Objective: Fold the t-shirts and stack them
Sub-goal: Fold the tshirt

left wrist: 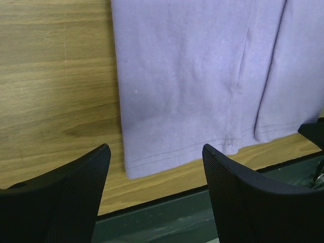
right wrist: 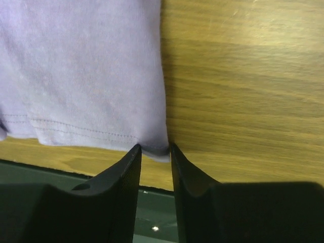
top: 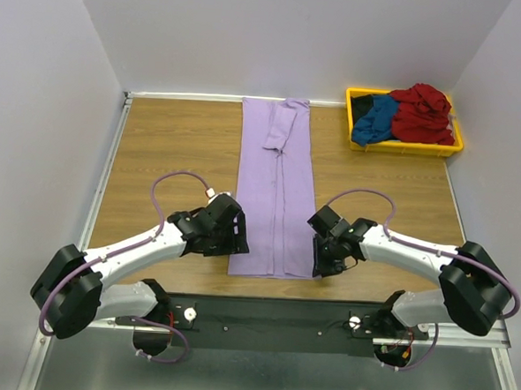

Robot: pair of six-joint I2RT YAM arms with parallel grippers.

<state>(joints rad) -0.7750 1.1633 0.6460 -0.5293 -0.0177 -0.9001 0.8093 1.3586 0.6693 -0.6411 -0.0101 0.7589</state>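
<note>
Left gripper point(left wrist: 156, 148) gapes open just short of the purple shirt point(top: 275, 187), right gripper point(right wrist: 153, 148) sits narrowed around its hem corner, grip unclear, likely to fold it.

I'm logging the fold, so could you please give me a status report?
Left gripper jaws open at lavender shirt hem. Right gripper jaws narrow at its corner, grip unclear. No obstruction.

No legible text or labels anywhere
</note>
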